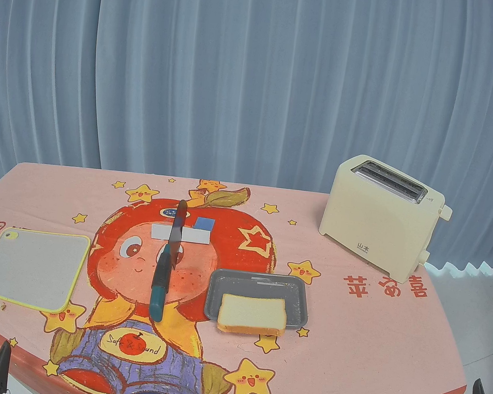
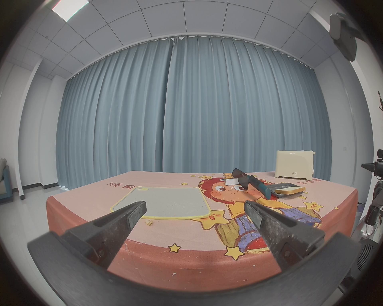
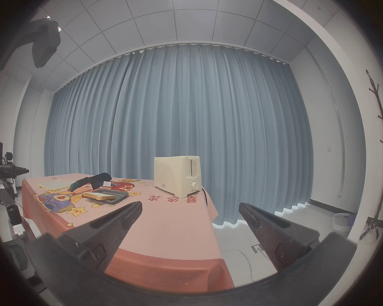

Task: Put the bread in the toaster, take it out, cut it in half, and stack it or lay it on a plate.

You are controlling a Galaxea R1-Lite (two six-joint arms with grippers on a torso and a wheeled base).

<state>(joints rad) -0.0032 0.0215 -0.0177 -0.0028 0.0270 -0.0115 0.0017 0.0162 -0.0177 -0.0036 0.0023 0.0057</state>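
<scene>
The bread (image 1: 252, 314) lies flat in the lower centre of the head view, a little right of the middle. It sits at the near end of a grey tray (image 1: 259, 282), its long side running across the frame. The toaster (image 1: 383, 215) stands well apart from it, up and to the right, its slots open to the top and slanting from upper left to lower right. As we judge it, the first move turns on this: the slice must travel up and rightward, be stood on edge and be turned to match that slant. Our right gripper (image 3: 189, 208) hangs off the lower right corner of the table (image 1: 359, 341), fingers spread and holding nothing, and it is the nearer one to both bread and toaster. Our left gripper (image 2: 194, 209), likewise spread and empty, sits off the lower left corner, near the board (image 1: 33, 267). Between board and tray lies the knife (image 1: 166, 259), handle toward the lower edge, blade pointing up the frame. By our reading, nothing is toasted or cut yet.
</scene>
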